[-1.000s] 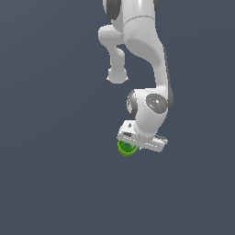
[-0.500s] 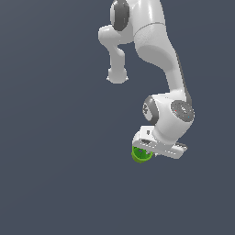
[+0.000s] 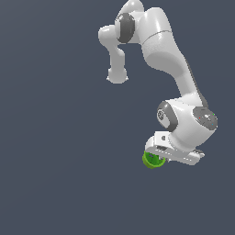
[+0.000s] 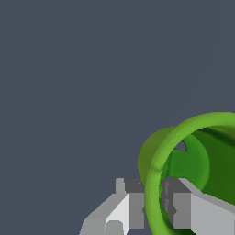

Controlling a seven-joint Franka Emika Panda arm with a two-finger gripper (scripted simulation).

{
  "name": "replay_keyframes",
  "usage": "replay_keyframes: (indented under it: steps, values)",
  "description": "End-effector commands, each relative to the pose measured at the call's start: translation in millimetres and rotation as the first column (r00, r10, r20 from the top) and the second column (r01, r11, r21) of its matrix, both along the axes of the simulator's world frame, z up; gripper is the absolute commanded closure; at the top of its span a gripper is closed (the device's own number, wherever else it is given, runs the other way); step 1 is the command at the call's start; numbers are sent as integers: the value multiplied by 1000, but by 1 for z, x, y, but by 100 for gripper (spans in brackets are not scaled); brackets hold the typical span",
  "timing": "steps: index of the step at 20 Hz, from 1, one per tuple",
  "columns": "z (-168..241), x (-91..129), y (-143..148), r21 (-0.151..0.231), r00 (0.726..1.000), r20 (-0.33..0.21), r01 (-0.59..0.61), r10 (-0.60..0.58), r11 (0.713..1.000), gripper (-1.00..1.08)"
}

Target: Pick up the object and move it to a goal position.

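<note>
White Franka arm [image 3: 160, 41] bends down toward the lower part of the exterior view's right, wrist tilted. Pincer [image 3: 158, 153] sits at the arm's lower end, clenched on the green cup [image 3: 153, 159]. Cup pokes out just below and toward the exterior view's left of the white hand body, touching it; only part of the cup shows there, rest hidden by the hand.

Wrist view: cup [image 4: 183, 170] very close to the camera, open mouth facing the lens, darker green inside, bright rim. One grey-white finger [image 4: 126, 204] lies outside the rim, the other [image 4: 193, 209] inside the cup, so the wall is pinched between them.

Background is plain dark blue-grey [image 3: 55, 160]; cannot tell if the cup touches any surface.
</note>
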State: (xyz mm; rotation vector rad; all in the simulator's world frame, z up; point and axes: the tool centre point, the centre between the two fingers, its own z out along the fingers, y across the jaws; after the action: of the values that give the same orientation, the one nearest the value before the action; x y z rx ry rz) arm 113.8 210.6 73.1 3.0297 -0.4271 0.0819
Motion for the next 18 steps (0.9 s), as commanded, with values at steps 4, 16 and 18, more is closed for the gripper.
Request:
replay_keyframes:
  steps: [4, 16, 18]
  values:
    - [1, 11, 22, 1, 1000, 1, -1, 1, 1000, 108]
    - [1, 21, 40, 1, 1000, 1, -1, 1, 1000, 108]
    - [1, 21, 41, 1, 1000, 1, -1, 1, 1000, 108]
